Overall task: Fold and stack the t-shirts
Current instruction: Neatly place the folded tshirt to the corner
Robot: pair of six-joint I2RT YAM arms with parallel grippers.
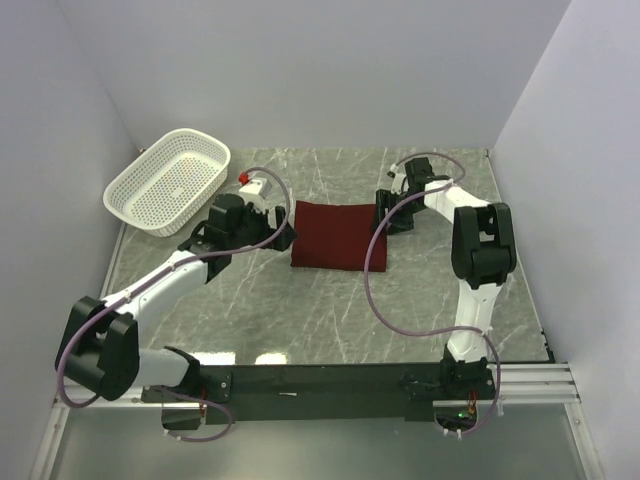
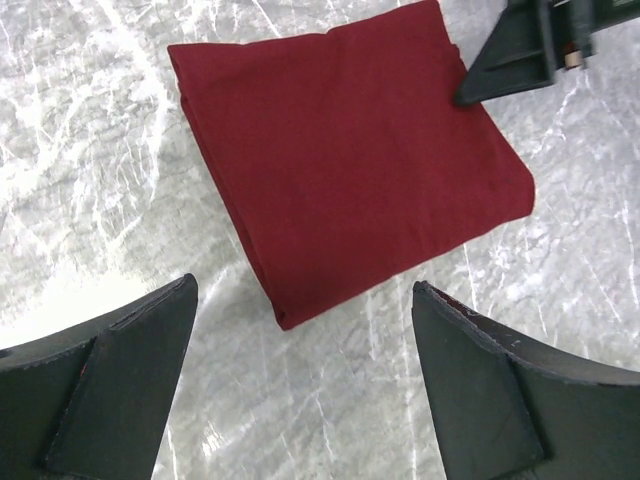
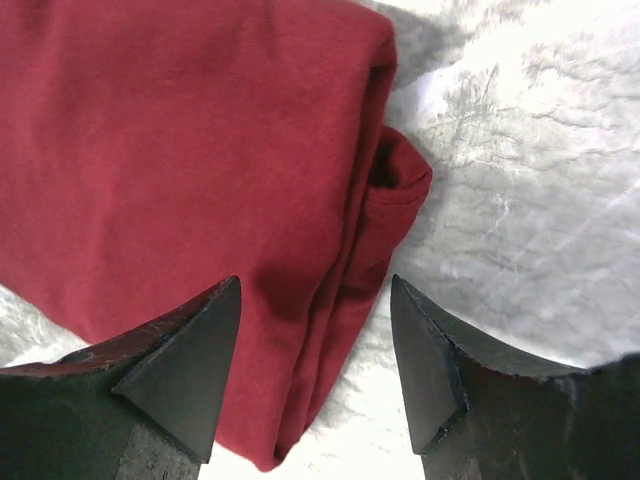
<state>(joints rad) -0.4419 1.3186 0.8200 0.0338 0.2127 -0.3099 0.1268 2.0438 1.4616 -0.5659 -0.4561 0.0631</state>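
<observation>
The left gripper (image 2: 305, 385) has its fingers (image 2: 110, 390) spread wide with nothing between them but bare marbled table (image 2: 90, 200). It hangs just off the near-left corner of the folded t-shirt (image 2: 350, 170) and is clear of the cloth.

The right gripper (image 3: 315, 370) also has its jaws apart, less wide than the left. In its wrist view the right-hand folded edge of the t-shirt runs down through the gap between the two dark tips. The cloth there is not pinched: the layers lie loose, and one small fold bulges out to the right onto the table. The left tip seems to sit over the cloth and the right tip over the table. From this angle I cannot be sure whether either tip touches the cloth.

The t-shirt is dark red and folded into a flat, roughly square packet. It lies about mid-table, between the two grippers, with the left one at its left side and the right one at its right side towards the far corner. Its edges look tidy on the left and near sides.

A white perforated basket (image 1: 170, 180) stands at the far left of the table, well apart from the t-shirt.
</observation>
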